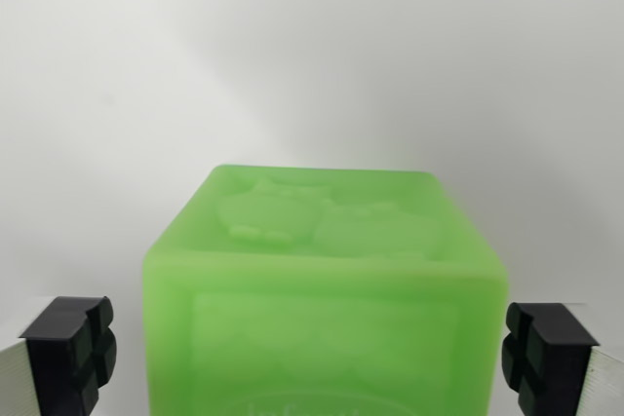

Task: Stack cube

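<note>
- You see the green cube (pixel 327 309) filling the lower middle of the wrist view, running out past the bottom of the frame.
- Its top face carries raised relief shapes; the near face shows a recessed panel with faint lettering, too cut off to read.
- The gripper (pixel 310 356) stands apart: one black pad (pixel 73 350) sits at the wrist view's left of the cube, the other at the right.
- You can see a gap of pale surface between each pad and the cube's sides, so neither touches it.
- The cube rests on a plain white bench (pixel 312 65); none of its edges or corners show.
</note>
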Motion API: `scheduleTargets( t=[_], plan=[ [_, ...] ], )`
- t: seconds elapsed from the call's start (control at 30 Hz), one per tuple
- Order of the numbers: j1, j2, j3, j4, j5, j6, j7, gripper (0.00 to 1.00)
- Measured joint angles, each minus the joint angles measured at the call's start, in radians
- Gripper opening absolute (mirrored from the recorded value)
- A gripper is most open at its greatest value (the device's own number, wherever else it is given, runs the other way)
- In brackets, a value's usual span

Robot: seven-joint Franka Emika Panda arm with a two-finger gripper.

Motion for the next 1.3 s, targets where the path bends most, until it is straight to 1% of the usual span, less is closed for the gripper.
scheduleTargets(
  t=[0.3,0.33,1.3],
  plan=[
    [0.002,0.019,-0.002,0.007,0.0,0.014,0.0,1.0],
    [0.002,0.02,-0.002,0.007,0.0,0.014,0.0,0.0],
    [0.002,0.02,-0.003,0.008,0.0,0.014,0.0,0.0]
  ],
)
